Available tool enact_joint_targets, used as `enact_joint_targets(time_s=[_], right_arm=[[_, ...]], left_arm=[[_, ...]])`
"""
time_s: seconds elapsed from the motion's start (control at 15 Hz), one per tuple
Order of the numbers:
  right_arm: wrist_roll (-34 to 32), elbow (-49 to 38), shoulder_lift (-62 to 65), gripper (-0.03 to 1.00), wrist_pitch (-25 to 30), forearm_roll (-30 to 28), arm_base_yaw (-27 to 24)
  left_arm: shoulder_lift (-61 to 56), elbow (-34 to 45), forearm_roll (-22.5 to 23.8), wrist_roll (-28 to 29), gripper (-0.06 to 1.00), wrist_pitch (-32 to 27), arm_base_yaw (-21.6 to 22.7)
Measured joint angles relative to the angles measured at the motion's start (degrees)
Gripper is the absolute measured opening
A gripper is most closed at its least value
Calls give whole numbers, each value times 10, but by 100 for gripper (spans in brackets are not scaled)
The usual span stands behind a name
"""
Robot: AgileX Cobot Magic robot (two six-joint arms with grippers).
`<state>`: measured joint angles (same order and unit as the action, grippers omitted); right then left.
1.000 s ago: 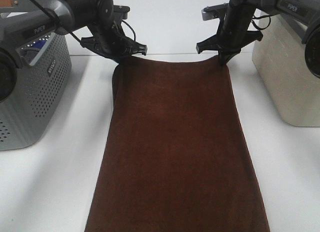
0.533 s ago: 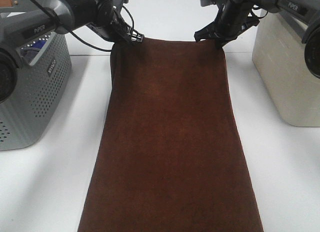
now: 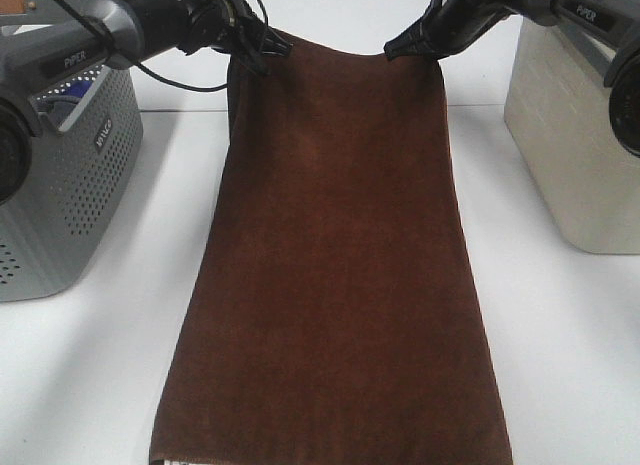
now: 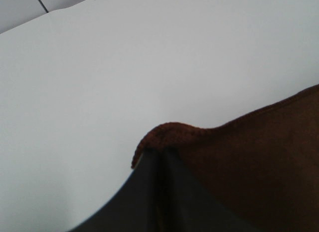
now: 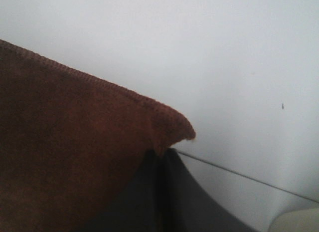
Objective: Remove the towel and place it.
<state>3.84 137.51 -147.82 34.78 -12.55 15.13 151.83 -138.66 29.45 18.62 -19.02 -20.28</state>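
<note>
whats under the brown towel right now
White table shows on both sides of the towel, which each hand, left hand and right hand, pinches by a corner. Anything beneath stays hidden.

Bright, even overhead light washes the white tabletop (image 3: pixel 110 315) nearly featureless, with only soft, faint shadows beside the large dark brown plush towel (image 3: pixel 335 275). The high view is slightly soft and grainy. Both wrist views are blurred close up: the dark finger pads (image 4: pixel 149 197) smear out of focus, while the towel's hem stitching (image 5: pixel 99 85) reads fairly clearly.
</note>
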Motion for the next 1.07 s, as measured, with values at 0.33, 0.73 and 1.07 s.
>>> enact_joint_targets(time_s=[0.33, 0.73, 1.07], right_arm=[[-1, 0, -35, 0, -56, -7, 0], [-21, -1, -49, 19, -81, -15, 0], [-67, -1, -53, 65, -90, -23, 0]], left_arm=[[21, 0, -1, 50, 1, 23, 18], [45, 0, -5, 52, 23, 9, 18], [44, 0, 15, 52, 78, 10, 15]])
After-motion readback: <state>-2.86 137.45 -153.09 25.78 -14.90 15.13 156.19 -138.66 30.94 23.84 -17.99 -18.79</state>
